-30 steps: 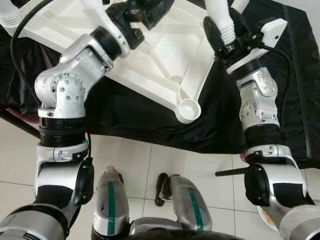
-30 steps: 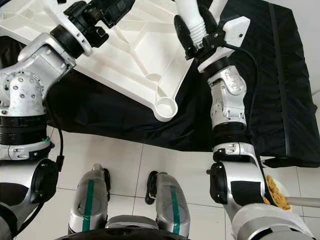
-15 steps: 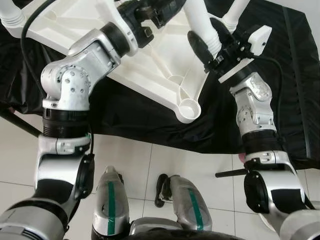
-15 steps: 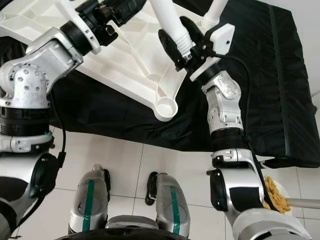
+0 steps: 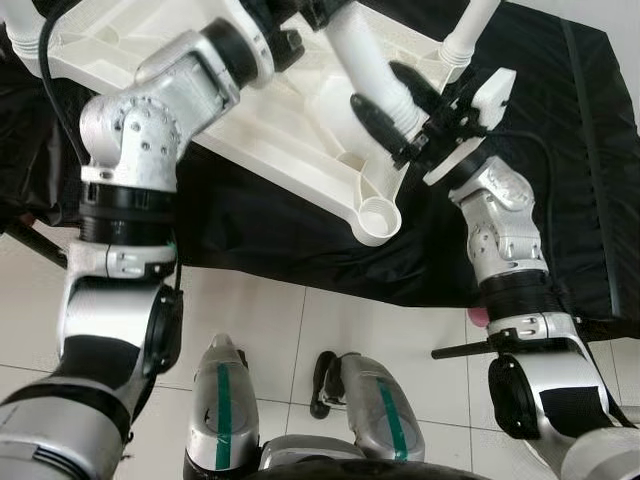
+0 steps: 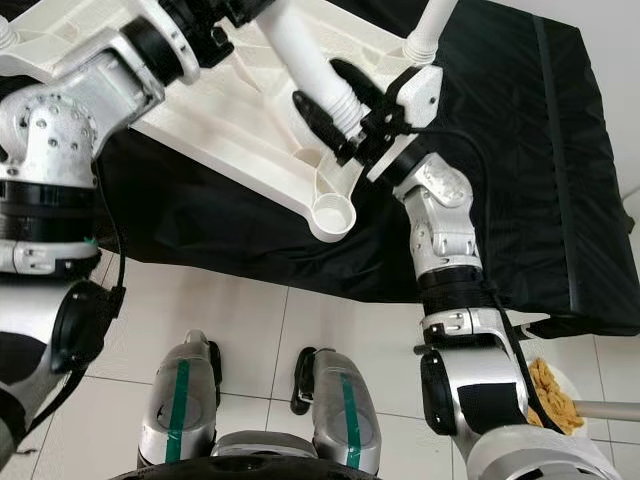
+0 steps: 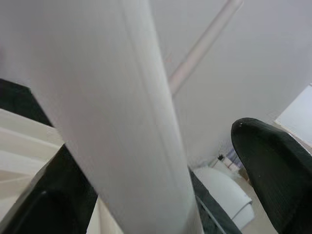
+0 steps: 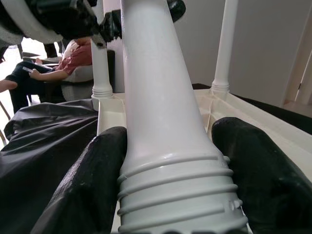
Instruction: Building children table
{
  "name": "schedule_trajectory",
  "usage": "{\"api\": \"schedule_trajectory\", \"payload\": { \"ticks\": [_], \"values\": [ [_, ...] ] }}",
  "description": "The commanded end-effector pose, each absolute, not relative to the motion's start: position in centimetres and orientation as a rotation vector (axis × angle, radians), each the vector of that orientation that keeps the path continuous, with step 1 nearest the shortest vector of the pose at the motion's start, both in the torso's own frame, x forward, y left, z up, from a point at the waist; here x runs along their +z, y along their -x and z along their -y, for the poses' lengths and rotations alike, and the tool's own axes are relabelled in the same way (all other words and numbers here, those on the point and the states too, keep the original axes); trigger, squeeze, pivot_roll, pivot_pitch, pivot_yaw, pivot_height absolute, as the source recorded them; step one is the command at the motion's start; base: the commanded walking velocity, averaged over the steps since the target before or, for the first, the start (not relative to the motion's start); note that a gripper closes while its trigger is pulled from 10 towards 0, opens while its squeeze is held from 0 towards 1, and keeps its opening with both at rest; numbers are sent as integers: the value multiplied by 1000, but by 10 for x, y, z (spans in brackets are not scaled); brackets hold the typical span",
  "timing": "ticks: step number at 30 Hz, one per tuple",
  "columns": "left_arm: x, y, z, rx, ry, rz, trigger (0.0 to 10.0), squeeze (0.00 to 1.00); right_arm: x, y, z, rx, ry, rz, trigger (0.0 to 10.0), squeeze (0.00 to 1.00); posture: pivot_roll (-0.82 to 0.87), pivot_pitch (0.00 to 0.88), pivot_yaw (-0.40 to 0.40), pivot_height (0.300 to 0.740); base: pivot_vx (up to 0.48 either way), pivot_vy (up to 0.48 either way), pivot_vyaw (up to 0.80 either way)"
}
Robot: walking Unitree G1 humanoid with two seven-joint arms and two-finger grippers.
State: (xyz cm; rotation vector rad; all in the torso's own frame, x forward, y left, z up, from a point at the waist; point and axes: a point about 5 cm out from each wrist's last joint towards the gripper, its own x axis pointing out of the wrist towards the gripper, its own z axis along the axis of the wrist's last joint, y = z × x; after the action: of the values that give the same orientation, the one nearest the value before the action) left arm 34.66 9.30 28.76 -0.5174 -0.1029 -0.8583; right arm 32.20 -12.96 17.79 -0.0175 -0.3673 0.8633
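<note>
A white plastic tabletop (image 5: pixel 300 120) lies upside down on a surface under a black cloth (image 5: pixel 560 150). A loose white table leg (image 5: pixel 362 62) slants above it, held only at its screw end. My right gripper (image 5: pixel 395 103) is shut on the leg's ribbed screw end (image 8: pixel 178 195), a black finger on each side. My left gripper (image 8: pixel 141 14) is open around the leg higher up, near the top of the eye views. An empty round socket (image 5: pixel 378 213) sits at the tabletop's near corner, just below the screw end. Other legs (image 6: pixel 430 25) stand fitted at the far corners.
The black cloth hangs over the surface's front edge onto a pale tiled floor (image 5: pixel 300 320), where my own legs (image 5: pixel 220 400) stand. A yellow mop head in a white bucket sits low on the right. A person (image 8: pixel 53 63) sits in the background of the right wrist view.
My right gripper alone has carried the leg left and toward me. Its screw end now hangs lower, close above the near corner socket. The left arm has lifted higher in the picture.
</note>
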Motion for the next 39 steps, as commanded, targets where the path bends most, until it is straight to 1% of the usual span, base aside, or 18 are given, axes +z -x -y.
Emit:
{"api": "schedule_trajectory", "payload": {
  "ticks": [1,6,8,9,10,17,18,19,20,22,23,34,37,38,39],
  "values": [
    [302,-335,-85,-1196,506,218,10000,0,180,-320,132,870,42,371,10000,0,103,0,-88,740,0,0,0],
    [309,-337,-88,-1189,516,237,10000,0,179,-320,134,865,49,359,10000,0,100,0,-86,740,0,0,0],
    [312,-337,-90,-1186,529,248,4627,0,178,-320,135,860,51,354,10000,0,100,0,-88,740,0,0,0],
    [312,-337,-90,-1186,529,248,4627,0,178,-320,135,860,51,354,10000,0,100,0,-88,740,0,0,0],
    [313,-337,-91,-1178,533,253,10000,0,177,-319,136,859,50,352,10000,0,100,0,-88,740,0,0,0],
    [316,-340,-96,-1149,558,261,10000,0,176,-318,136,859,50,345,10000,0,106,0,-88,740,0,0,0],
    [319,-341,-98,-1145,565,268,4275,0,175,-317,135,862,50,342,10000,0,110,0,-90,740,0,0,0],
    [319,-341,-98,-1145,565,268,4275,0,175,-317,135,862,50,342,10000,0,110,0,-90,740,0,0,0],
    [321,-341,-100,-1142,570,275,3098,0,175,-317,135,863,50,340,10000,0,112,0,-92,740,0,0,0],
    [322,-341,-100,-1142,573,280,3098,0,175,-317,135,864,50,339,10000,0,112,0,-92,740,0,0,0],
    [324,-341,-101,-1142,578,290,0,0,175,-317,135,863,50,338,10000,0,115,0,-96,740,0,0,0],
    [332,-338,-102,-1155,605,327,0,0,176,-318,138,866,52,325,10000,0,120,2,-102,740,0,0,0],
    [333,-337,-102,-1162,602,333,0,0,177,-318,138,867,48,316,10000,0,121,2,-114,740,0,0,0],
    [334,-336,-102,-1162,596,332,980,0,177,-318,138,871,46,309,10000,0,122,2,-118,740,0,0,0],
    [333,-337,-101,-1158,581,321,10000,0,177,-318,138,871,50,302,10000,0,122,6,-121,740,0,0,0]
  ]
}}
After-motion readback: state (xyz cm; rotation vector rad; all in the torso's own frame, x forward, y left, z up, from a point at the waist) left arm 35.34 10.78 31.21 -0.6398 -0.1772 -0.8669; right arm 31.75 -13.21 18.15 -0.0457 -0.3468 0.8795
